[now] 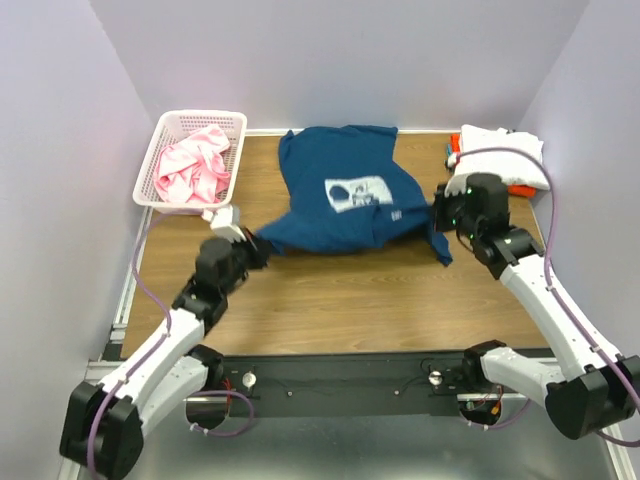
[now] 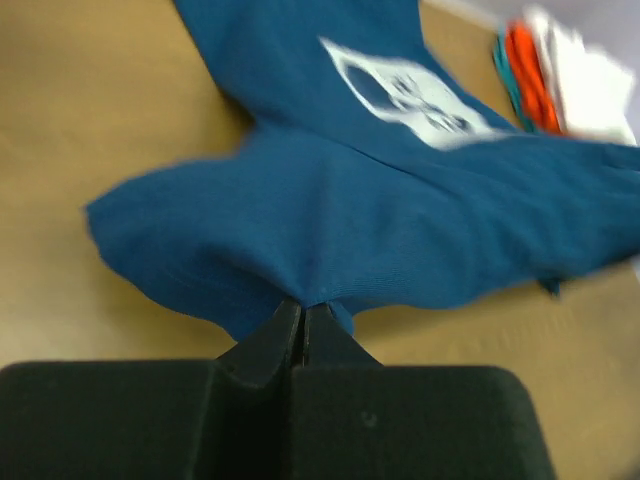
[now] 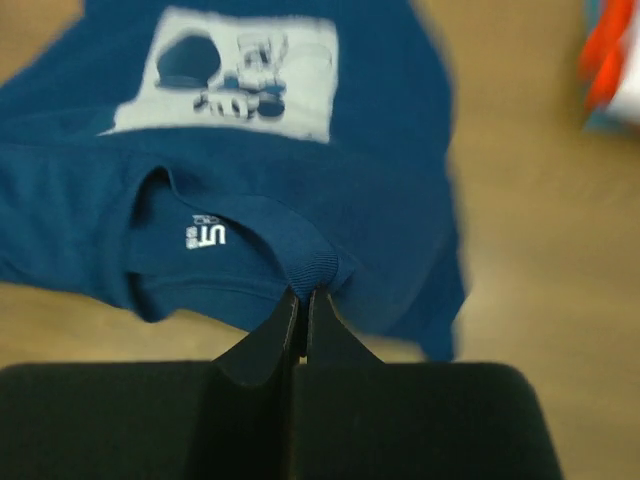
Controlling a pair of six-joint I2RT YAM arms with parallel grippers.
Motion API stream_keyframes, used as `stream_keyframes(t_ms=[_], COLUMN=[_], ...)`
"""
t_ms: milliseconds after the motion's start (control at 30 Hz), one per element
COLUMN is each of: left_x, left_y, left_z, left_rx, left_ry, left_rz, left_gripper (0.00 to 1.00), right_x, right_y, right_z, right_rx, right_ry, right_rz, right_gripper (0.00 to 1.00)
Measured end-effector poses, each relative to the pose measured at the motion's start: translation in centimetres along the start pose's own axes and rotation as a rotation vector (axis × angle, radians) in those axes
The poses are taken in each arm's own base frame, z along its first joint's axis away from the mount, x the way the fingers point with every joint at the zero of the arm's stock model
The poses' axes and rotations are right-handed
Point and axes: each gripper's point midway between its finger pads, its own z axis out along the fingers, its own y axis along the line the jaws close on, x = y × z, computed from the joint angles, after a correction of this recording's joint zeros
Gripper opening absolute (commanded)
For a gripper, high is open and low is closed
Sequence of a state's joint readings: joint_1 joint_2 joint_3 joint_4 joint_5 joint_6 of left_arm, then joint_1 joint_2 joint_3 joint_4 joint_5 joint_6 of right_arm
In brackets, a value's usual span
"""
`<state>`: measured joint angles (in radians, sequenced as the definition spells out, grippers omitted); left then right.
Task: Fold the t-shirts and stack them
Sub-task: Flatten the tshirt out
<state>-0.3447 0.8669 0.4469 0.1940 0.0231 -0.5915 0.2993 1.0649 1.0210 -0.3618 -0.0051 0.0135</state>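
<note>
Navy blue short-sleeved cloth t-shirt (image 1: 345,195) with pale print, mid-way across brown wooden tabletop (image 1: 350,300), near part lifted and doubled over: apparently being spread out flat. Pinched at left edge by left gripper (image 2: 302,310), at collar by right gripper (image 3: 302,298), both clamped on cloth. Far right, folded white, orange and teal pile (image 1: 500,155), seemingly done. Far left, crumpled pink tee (image 1: 195,168) in white plastic lattice basket (image 1: 148,170), not yet folded.

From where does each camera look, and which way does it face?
Top external: above, behind the robot, facing down on the wooden table; both arms show.
Left wrist: behind the left gripper, facing the navy blue cloth t-shirt; black fingers show.
Right wrist: behind the right gripper, facing the collar; black fingers show.
All share the pale print.
</note>
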Motion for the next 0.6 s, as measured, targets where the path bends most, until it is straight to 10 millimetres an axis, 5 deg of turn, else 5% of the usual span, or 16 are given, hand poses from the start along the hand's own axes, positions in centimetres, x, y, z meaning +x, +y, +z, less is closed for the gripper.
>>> stream_keyframes(t_ms=[33, 67, 100, 167, 200, 233, 400, 600], left_x=[2.5, 4.8, 6.3, 7.5, 7.7, 7.8, 6.2, 4.0], left_y=[0.1, -0.5, -0.8, -1.5, -1.9, -2.6, -4.3, -4.3], left_z=[-0.8, -1.8, -2.6, -3.8, -4.4, -5.0, -7.3, -7.2], left_rx=[0.013, 0.052, 0.074, 0.113, 0.137, 0.167, 0.248, 0.198], left_ry=[0.048, 0.088, 0.115, 0.134, 0.135, 0.135, 0.077, 0.022], left_rz=[-0.027, -0.051, -0.076, -0.115, -0.135, -0.168, -0.252, -0.267], left_gripper=[0.13, 0.19, 0.63, 0.98, 0.98, 0.98, 0.98, 0.98], right_x=[3.1, 5.1, 7.6, 11.4, 12.3, 12.8, 10.1, 9.0], right_y=[0.2, 0.3, 0.5, 0.8, 0.9, 1.0, 0.7, -1.2], right_z=[0.1, 0.0, -0.2, -1.5, -2.4, -3.4, -6.6, -7.4], right_rx=[0.004, 0.008, 0.016, 0.036, 0.043, 0.053, 0.073, 0.192], right_ry=[0.088, 0.141, 0.202, 0.287, 0.289, 0.280, 0.104, 0.017], right_rz=[0.059, 0.091, 0.136, 0.227, 0.265, 0.313, 0.414, 0.506], right_gripper=[0.18, 0.18, 0.24, 0.46, 0.93, 1.00, 1.00, 1.00])
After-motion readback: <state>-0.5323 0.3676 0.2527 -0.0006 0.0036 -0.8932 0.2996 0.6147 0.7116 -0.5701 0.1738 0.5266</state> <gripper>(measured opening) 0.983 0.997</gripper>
